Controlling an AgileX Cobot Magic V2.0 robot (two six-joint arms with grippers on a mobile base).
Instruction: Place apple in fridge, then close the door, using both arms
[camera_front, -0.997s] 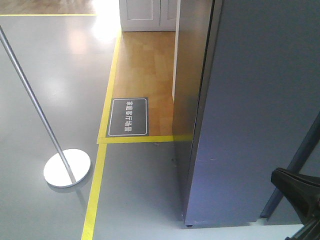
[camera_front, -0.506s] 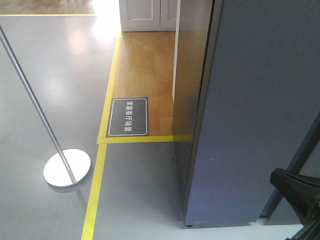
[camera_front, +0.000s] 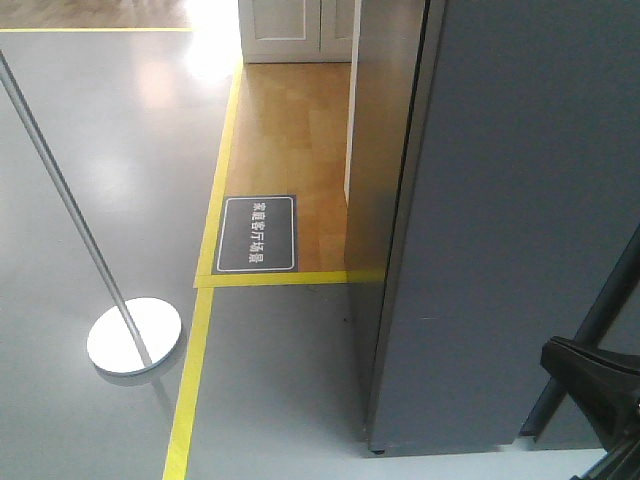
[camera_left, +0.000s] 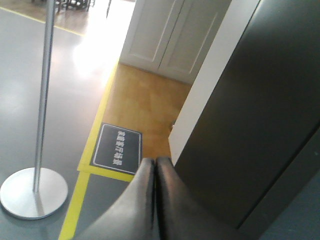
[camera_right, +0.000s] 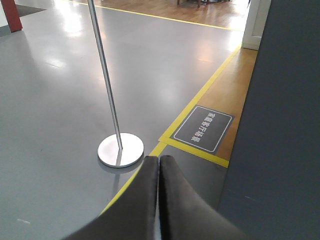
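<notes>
The fridge (camera_front: 378, 150) stands at the right as a tall dark grey box, and its dark side also fills the right of the left wrist view (camera_left: 250, 125). The door (camera_front: 510, 220) shows only its plain dark grey face, lying close against the fridge front with a thin dark seam between them. The apple is out of view. My left gripper (camera_left: 155, 161) is shut with nothing between its fingers, low beside the fridge's side. My right gripper (camera_right: 159, 158) is shut and empty too, with a dark grey face (camera_right: 280, 125) of the fridge at its right.
A chrome pole on a round base (camera_front: 133, 336) stands on the grey floor to the left. Yellow floor tape (camera_front: 195, 380) borders a wooden floor strip with a dark sign mat (camera_front: 257, 234). White cupboard doors (camera_front: 295, 30) are behind. A black robot part (camera_front: 595, 385) shows at bottom right.
The door's left edge has crept very slightly to the left near the floor. Nothing else has visibly moved.
</notes>
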